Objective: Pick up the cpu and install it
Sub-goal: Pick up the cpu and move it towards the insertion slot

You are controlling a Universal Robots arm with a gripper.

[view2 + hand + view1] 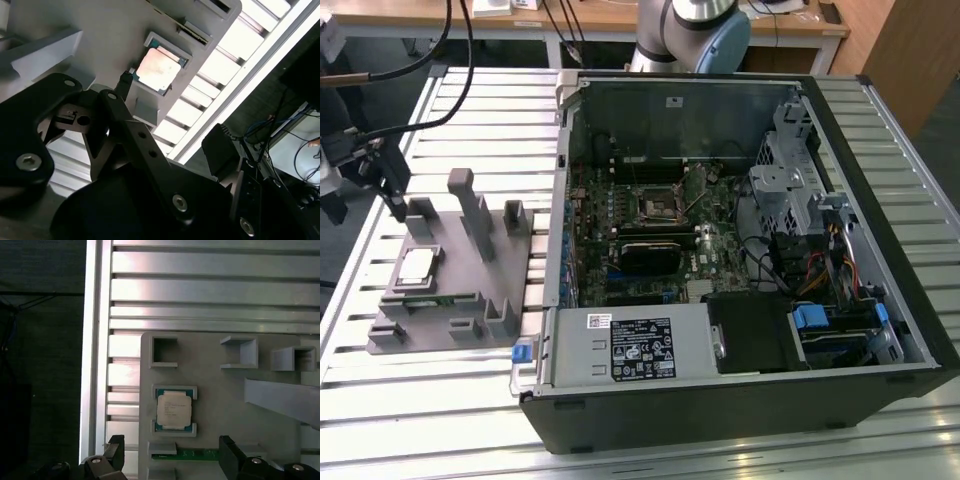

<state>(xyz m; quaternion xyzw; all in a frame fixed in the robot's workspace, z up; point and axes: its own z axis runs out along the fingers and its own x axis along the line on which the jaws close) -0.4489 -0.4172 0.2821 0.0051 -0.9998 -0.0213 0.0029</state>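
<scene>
While the gripper [388,190] hangs at the far end of the grey holder [470,290], on the exterior view's left, its fingers [116,451] stand wide apart with nothing between them. In the first wrist view, they straddle the holder's left edge.

The cpu [417,266] lies flat in a shallow pocket of the holder, just beside the gripper and below it, with its pale metal top facing up in both wrist views. Low walls of the pocket hug two opposite sides of it, and the other two edges look free. Beside that pocket a green memory stick [190,455] sits in its own slot.

I judge the cpu to be light and stiff. Its smooth lid is probably slippery, and its underside is likely delicate. The free edges seem the place to take hold, with a light, level squeeze and no pressure on the faces.

Beyond the holder, toward the exterior view's right, the open computer case [740,405] rests on the same slatted bench [420,400]. A square socket [658,207] on its board looks empty, so the cpu is not yet lifted or installed.
</scene>
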